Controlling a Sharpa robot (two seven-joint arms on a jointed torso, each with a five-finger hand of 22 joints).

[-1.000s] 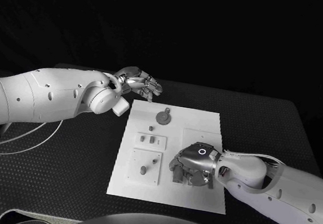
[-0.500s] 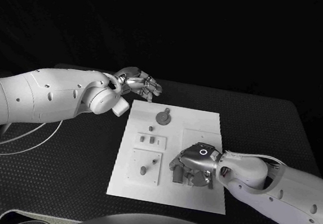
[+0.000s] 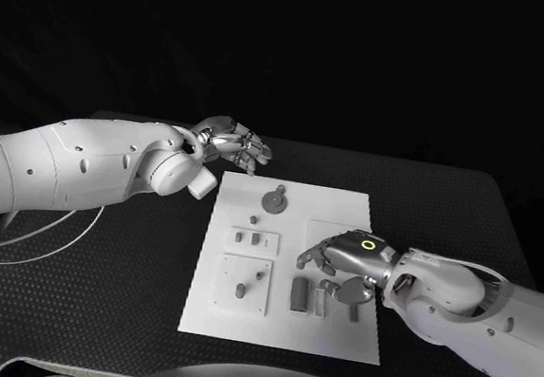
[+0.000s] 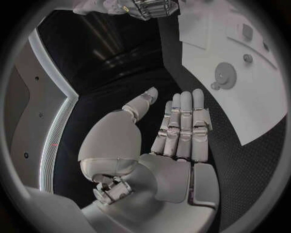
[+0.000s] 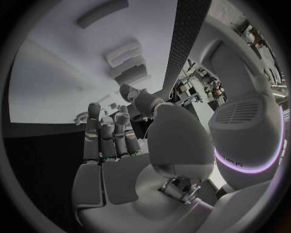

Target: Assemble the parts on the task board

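Hovering over the flat white task board point(image 3: 333, 337), right hand point(image 3: 341, 255) spread, empty.

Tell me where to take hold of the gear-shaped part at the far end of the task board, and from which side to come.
Judging by the head view, the gear-shaped part lies flat on the task board, so coming from straight above seems best, with fingers pinching opposite edges of its round rim. The left hand hovers open just beyond the board's far left corner, nearest to it.
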